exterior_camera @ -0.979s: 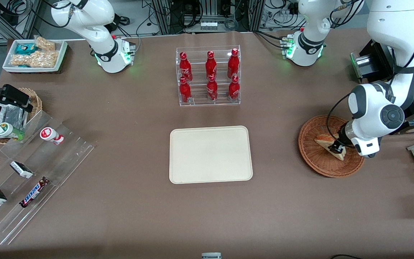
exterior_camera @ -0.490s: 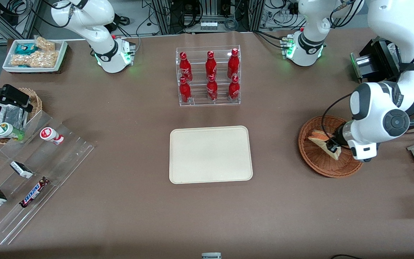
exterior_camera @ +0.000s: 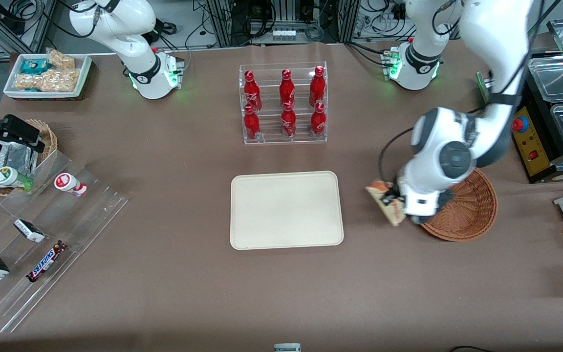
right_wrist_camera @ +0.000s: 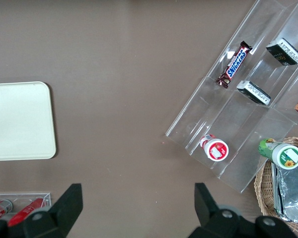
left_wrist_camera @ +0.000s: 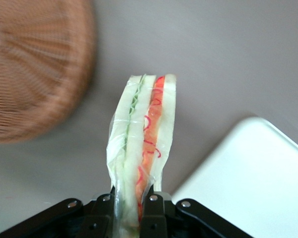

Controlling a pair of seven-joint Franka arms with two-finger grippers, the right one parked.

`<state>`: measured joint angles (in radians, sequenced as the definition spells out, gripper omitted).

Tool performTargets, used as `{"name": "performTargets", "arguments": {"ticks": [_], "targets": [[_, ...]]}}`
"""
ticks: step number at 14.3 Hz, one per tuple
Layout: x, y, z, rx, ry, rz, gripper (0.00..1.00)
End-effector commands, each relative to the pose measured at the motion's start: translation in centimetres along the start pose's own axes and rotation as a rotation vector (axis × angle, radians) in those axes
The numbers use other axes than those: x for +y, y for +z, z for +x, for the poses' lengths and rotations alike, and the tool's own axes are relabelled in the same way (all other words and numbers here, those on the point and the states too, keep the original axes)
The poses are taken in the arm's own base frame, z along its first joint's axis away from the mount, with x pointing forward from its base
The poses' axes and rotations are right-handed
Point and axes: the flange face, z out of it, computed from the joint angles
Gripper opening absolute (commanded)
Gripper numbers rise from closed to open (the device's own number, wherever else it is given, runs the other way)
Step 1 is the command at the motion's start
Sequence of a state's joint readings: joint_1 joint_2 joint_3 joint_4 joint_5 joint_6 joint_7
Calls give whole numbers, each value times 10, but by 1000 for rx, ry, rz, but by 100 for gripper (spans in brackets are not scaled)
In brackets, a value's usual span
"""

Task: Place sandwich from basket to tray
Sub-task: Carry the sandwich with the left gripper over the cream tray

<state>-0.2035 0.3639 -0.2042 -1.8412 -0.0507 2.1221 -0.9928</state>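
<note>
Gripper (exterior_camera: 393,204): jaws clamped on the sandwich (exterior_camera: 385,201), held above the table between basket (exterior_camera: 472,215) and tray (exterior_camera: 286,210).
Sandwich: out of the basket, at the tray's 3 o'clock.
Basket: no sandwich in it.

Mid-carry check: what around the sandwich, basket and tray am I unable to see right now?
- Sandwich: its gripped end is hidden between the hand's fingers in the left wrist view; in the front view the arm hides part of it.
- Basket: the arm covers the part nearest the tray in the front view; blurred and cut off in the left wrist view.
- Tray: only one corner shows in the left wrist view.
</note>
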Motion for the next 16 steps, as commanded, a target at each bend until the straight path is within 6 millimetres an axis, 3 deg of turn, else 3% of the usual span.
{"name": "performTargets", "arguments": {"ticks": [1, 3, 7, 11, 16], "targets": [[64, 13, -26, 14, 98, -40, 7], [103, 24, -60, 34, 178, -71, 8], [150, 47, -111, 85, 292, -84, 8], [172, 77, -147, 99, 358, -134, 8], [173, 105, -154, 127, 438, -88, 8]]}}
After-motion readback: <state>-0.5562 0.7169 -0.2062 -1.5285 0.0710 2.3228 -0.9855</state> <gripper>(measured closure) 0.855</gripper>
